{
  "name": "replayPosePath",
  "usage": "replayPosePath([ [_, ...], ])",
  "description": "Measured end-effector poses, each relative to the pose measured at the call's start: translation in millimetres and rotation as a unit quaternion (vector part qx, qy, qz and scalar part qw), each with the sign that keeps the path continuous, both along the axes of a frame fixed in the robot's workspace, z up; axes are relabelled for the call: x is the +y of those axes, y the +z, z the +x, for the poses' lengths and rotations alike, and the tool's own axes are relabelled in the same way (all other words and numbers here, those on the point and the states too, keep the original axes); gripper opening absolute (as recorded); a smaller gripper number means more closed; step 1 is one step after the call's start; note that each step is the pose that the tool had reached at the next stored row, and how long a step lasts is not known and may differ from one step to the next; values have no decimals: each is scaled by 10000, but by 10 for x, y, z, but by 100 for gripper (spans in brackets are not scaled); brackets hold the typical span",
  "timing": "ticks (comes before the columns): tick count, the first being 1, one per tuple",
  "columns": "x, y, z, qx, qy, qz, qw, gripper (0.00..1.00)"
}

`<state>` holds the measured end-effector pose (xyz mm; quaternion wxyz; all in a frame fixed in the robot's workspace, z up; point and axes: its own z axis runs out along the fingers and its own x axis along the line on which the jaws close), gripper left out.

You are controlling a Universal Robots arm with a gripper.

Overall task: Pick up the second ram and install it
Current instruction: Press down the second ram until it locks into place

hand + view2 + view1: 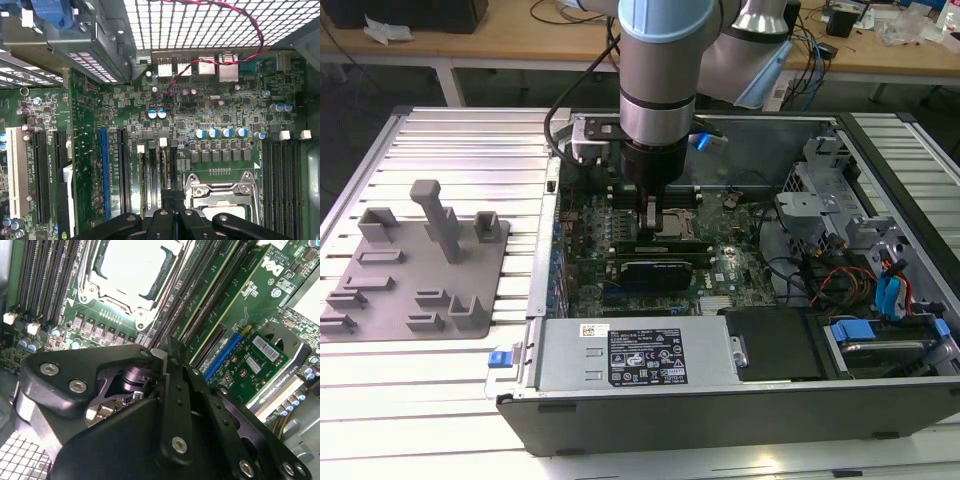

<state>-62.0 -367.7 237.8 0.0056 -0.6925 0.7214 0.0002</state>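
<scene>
Arm, exterior view: one arm (658, 90), standing upright over one open computer case (880, 330) on the slatted surface (450, 150).
Gripper, exterior view: one gripper (650, 228), lowered onto the motherboard just beside the CPU socket (677, 222).
Second ram, exterior view: one second ram (655, 247), a long thin green stick with white labels. It stands on edge in a slot between the CPU socket and the one black expansion card (660, 268). The gripper tip is at its top edge; whether they touch I cannot tell.
Fixture, exterior view: one grey moulded tray (415, 270) on the surface, well apart from the case, towards the exterior view's left.
Gripper, second wrist view: black linkages converge and the fingertips (159, 356) are pressed together, near the socket's corner.
Slots, first wrist view: two banks of black memory slots (282, 175), one on each side of the socket. The pressed-together gripper sits over the bank nearer the one blue slot (104, 170).
Cables, first wrist view: one red-and-black pair (240, 15).
</scene>
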Motion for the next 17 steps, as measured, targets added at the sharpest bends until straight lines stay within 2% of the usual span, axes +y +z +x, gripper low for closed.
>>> replayPosePath([
  [17, 0, -67, 0, 0, 1, 0, 10000, 8],
])
